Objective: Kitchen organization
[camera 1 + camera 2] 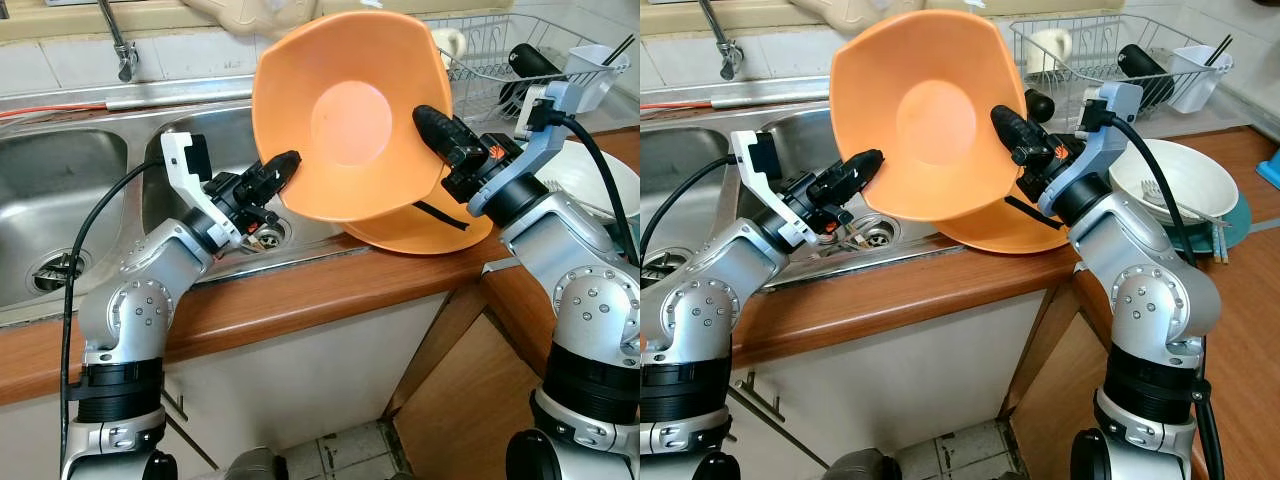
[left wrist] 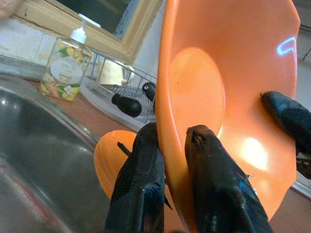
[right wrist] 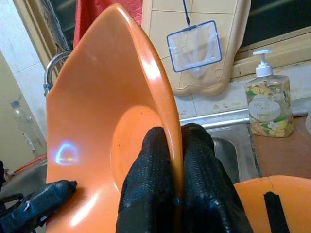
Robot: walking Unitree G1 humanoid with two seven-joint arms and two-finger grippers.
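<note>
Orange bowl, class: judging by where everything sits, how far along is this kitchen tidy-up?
Done: nothing clearly finished. In hand: the left gripper and right gripper both pinch the rim of the orange bowl, held tilted above the sink edge. Left: a second orange dish lies on the counter beneath it, and a white bowl with cutlery sits beside the drying rack.

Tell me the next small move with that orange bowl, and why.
Probably carry the orange bowl toward the dish rack on the robot's right. Both the left pincer and right pincer clamp its rim and hold it tilted in the air above the sink, with a second orange dish lying beneath.
</note>
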